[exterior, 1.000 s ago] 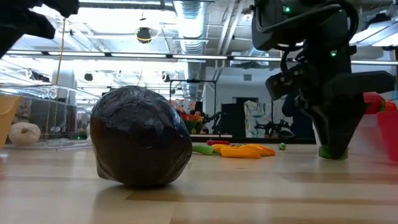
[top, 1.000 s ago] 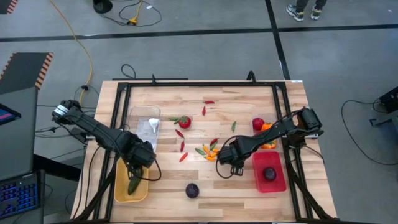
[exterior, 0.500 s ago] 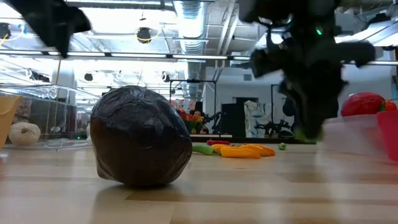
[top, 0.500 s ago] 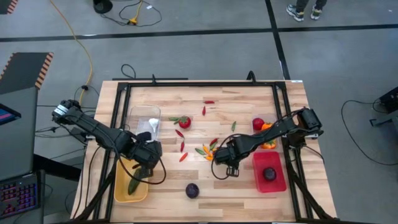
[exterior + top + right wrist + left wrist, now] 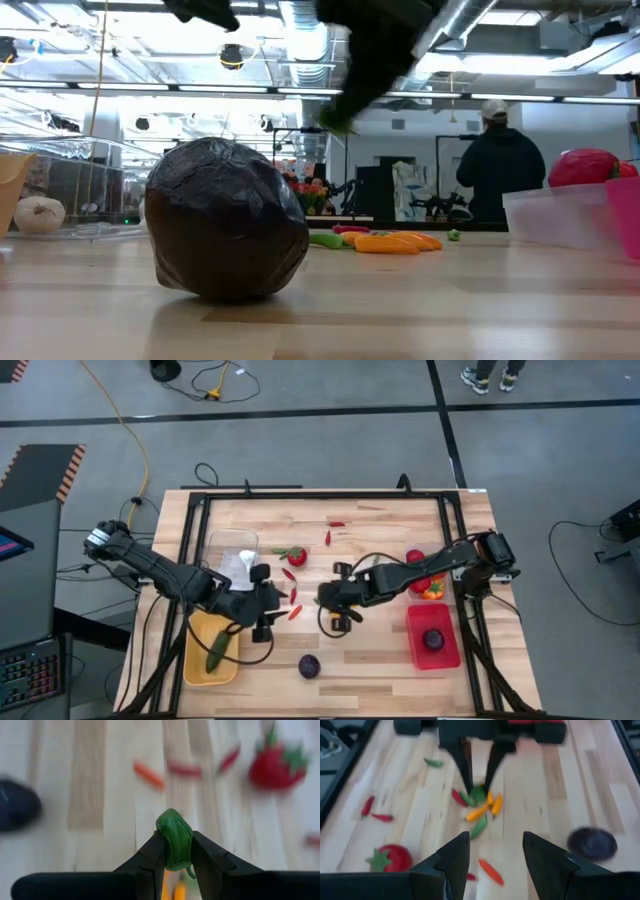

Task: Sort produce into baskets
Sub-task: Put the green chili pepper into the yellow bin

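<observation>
My right hand (image 5: 176,851) pinches green chilli (image 5: 175,837) above table (image 5: 390,660) centre, lifted for carrying to basket. Left hand (image 5: 492,851) open, empty, near yellow basket (image 5: 195,660), moving toward right hand.

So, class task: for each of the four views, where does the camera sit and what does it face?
High: overhead, facing down; both arms, table.
Low: table height, facing the room; dark purple round close.
Left wrist: behind the open left gripper, facing the chillies.
Right wrist: right gripper pinching a green chilli.
Shared: that chilli in both wrist views.

Probably a lab: exposed ceiling ducts (image 5: 305,25), floor cables (image 5: 130,430).
</observation>
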